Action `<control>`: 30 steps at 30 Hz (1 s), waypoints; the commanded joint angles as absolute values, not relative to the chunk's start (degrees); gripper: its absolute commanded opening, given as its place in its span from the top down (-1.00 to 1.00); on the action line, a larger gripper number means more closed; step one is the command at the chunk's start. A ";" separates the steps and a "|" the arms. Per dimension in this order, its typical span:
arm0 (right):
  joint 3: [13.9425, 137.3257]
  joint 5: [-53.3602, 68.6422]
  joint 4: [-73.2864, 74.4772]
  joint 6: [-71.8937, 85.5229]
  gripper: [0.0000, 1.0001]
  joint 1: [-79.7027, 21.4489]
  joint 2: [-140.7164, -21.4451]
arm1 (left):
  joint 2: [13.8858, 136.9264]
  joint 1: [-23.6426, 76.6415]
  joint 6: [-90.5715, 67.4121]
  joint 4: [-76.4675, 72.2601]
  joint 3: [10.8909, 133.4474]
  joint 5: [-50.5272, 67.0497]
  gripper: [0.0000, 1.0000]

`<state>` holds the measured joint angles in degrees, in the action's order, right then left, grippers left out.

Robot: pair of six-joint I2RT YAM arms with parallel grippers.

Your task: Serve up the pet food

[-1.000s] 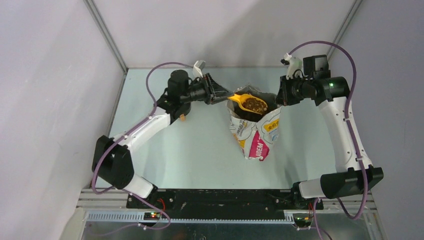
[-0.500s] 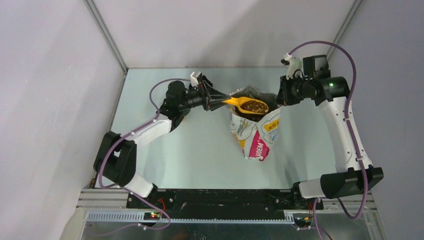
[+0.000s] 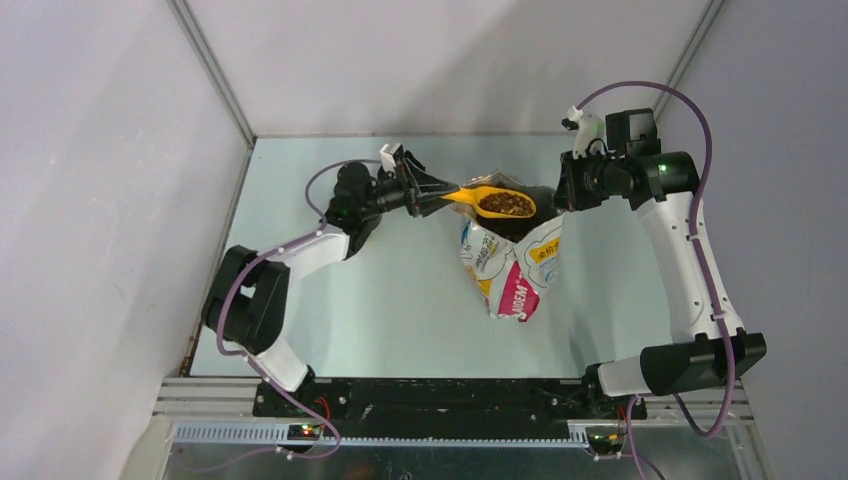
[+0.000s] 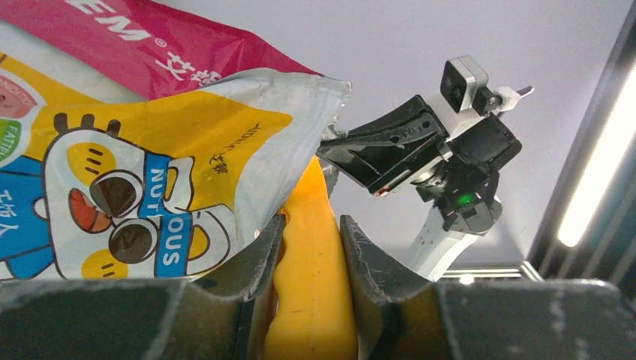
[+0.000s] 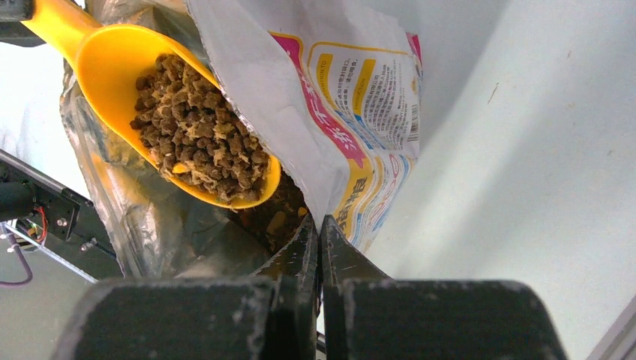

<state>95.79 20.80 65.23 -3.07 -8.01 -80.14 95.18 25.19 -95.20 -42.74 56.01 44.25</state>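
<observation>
Brown pet food (image 5: 199, 139) fills the bowl of an orange scoop (image 3: 478, 197), which is held over the open mouth of the printed bag (image 3: 512, 270). The bag stands upright toward the far edge of the counter (image 3: 380, 300), right of its middle. The left tool (image 4: 311, 225) is clamped on the scoop's handle, one finger on each side. Compared with half a second ago, the loaded scoop has shifted slightly toward the counter's far edge in the overhead view. The dark lower joint of the left arm has swung in slightly toward the middle. The right tool (image 5: 319, 229) pinches the bag's upper rim on its right side, fingers pressed together. It has not moved, and the bag stands where it stood before.
</observation>
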 commanded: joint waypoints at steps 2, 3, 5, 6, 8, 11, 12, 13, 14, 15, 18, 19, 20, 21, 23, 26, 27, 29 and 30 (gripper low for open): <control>99.46 23.61 59.06 -2.84 1.00 -7.80 -79.29 | 87.94 24.23 -75.53 -23.80 61.47 42.86 1.00; 99.48 23.63 58.95 -2.96 1.00 -7.82 -79.17 | 86.63 24.32 -71.34 -18.49 64.67 41.82 1.00; 99.13 23.83 58.62 -3.02 1.00 -7.82 -78.89 | 85.26 24.59 -60.57 -3.14 69.19 37.58 1.00; 98.92 24.00 58.49 -2.89 1.00 -7.82 -78.78 | 85.08 24.69 -55.71 0.36 70.37 36.37 1.00; 98.24 24.52 58.07 -2.57 1.00 -7.78 -78.52 | 84.56 24.77 -51.28 7.47 72.90 33.23 1.00; 97.73 25.21 57.81 -2.35 1.00 -7.82 -78.17 | 83.48 24.78 -47.53 12.40 74.15 29.82 1.00; 97.78 25.26 57.78 -2.37 1.00 -7.82 -78.11 | 83.27 24.87 -45.37 13.14 74.61 29.41 1.00; 97.83 25.26 57.75 -2.41 1.00 -7.82 -78.06 | 82.85 25.09 -44.04 15.02 74.92 28.60 1.00; 97.92 25.28 57.75 -2.45 1.00 -7.82 -78.09 | 82.69 25.25 -41.64 15.77 75.29 28.23 1.00; 97.96 25.42 57.75 -2.46 1.00 -7.78 -78.07 | 82.24 25.43 -40.34 16.47 75.31 27.78 1.00; 97.93 25.63 57.69 -2.19 1.00 -7.79 -78.14 | 81.75 25.53 -39.20 17.07 75.36 27.48 1.00; 97.98 25.69 57.60 -2.06 1.00 -7.81 -78.14 | 81.61 25.61 -38.44 17.49 75.47 26.98 1.00; 97.99 25.74 57.54 -1.79 1.00 -7.82 -78.18 | 81.51 25.65 -38.07 17.71 75.82 26.63 1.00; 98.04 25.79 57.50 -1.69 1.00 -7.78 -78.20 | 81.49 25.66 -37.27 18.16 76.01 26.45 1.00; 98.08 25.77 57.45 -1.43 1.00 -7.77 -78.16 | 81.48 25.71 -36.28 18.78 76.47 25.80 1.00; 97.98 25.55 57.52 -1.41 1.00 -7.82 -78.05 | 81.06 26.58 -33.58 20.16 77.89 24.01 1.00; 97.90 25.52 57.54 -1.47 1.00 -7.82 -77.96 | 80.96 26.91 -31.77 20.45 78.32 23.74 1.00; 97.66 25.45 57.57 -1.49 1.00 -7.81 -77.82 | 80.69 28.27 -28.49 21.17 79.27 22.56 1.00; 97.58 25.41 57.59 -1.49 1.00 -7.82 -77.79 | 80.55 29.19 -27.61 21.42 79.58 21.66 1.00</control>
